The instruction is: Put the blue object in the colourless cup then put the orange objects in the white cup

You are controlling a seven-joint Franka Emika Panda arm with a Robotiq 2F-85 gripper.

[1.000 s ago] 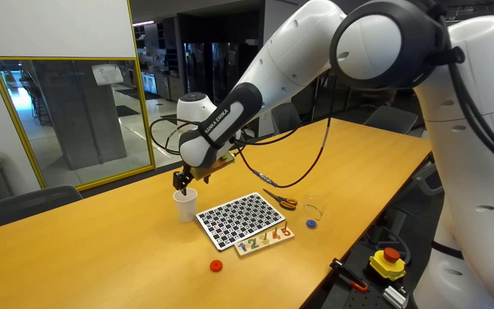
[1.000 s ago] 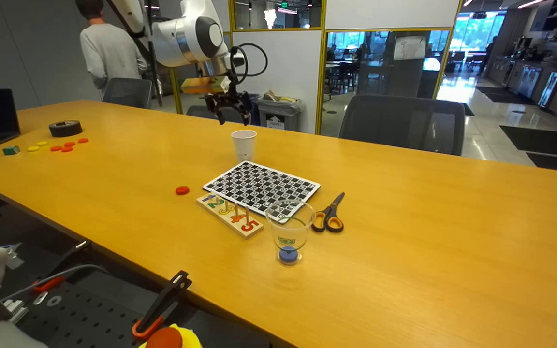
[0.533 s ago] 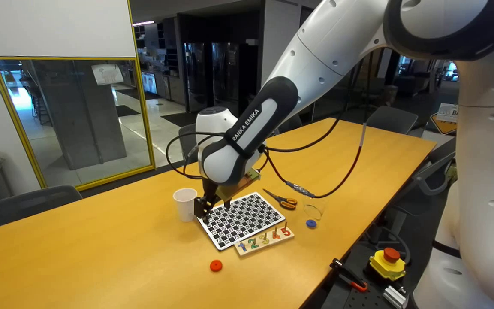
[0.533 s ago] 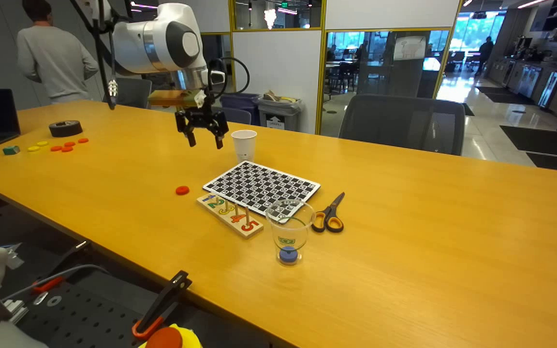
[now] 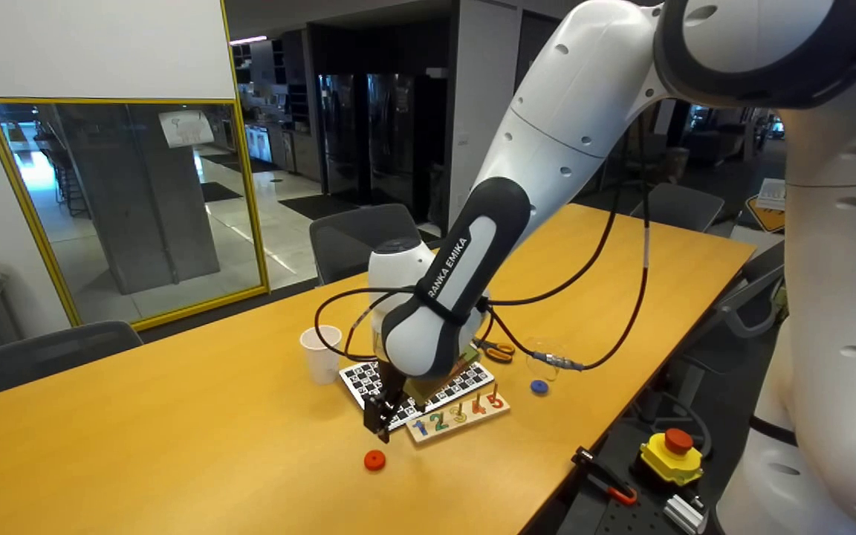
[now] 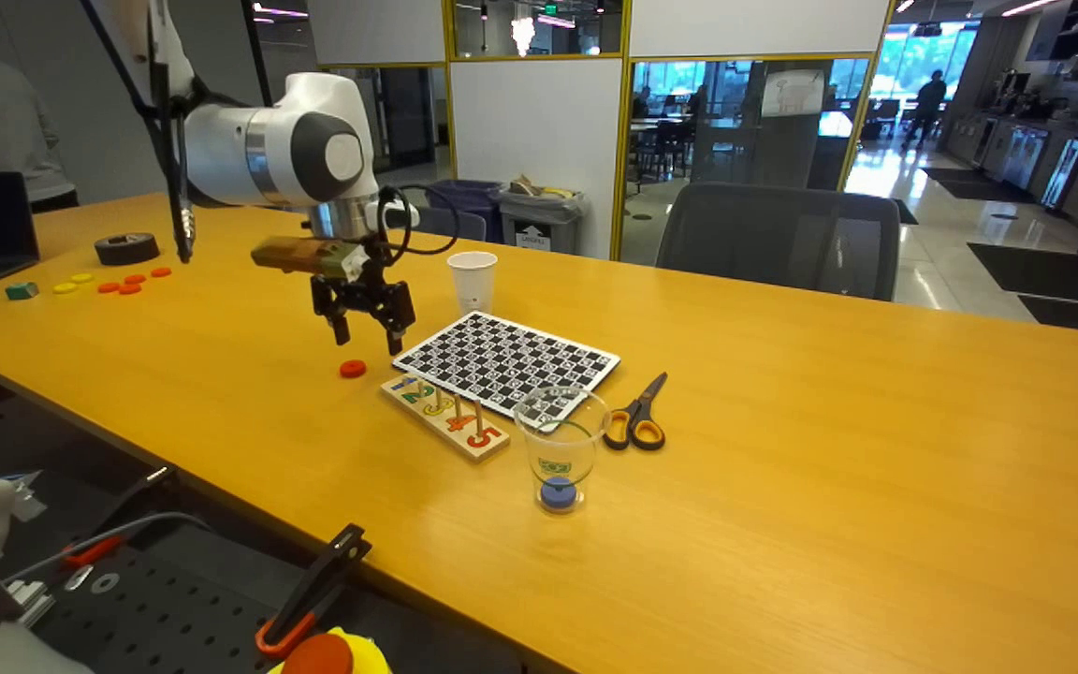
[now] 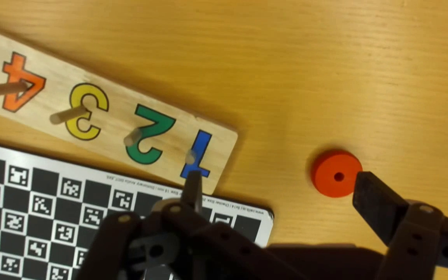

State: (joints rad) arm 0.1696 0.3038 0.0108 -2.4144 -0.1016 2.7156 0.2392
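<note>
Jaws spread wide on gripper (image 6: 370,343), just air between them; hovers low over worktop (image 6: 782,515). Orange-red disc (image 7: 336,174) lies below, apart from it. In exterior view, more orange discs (image 6: 130,289) out toward left edge, white cup (image 6: 473,283) nearer far edge, blue disc (image 6: 559,493) toward near edge, inside clear cup (image 6: 555,465) I think, plastic's pretty faint tho.
</note>
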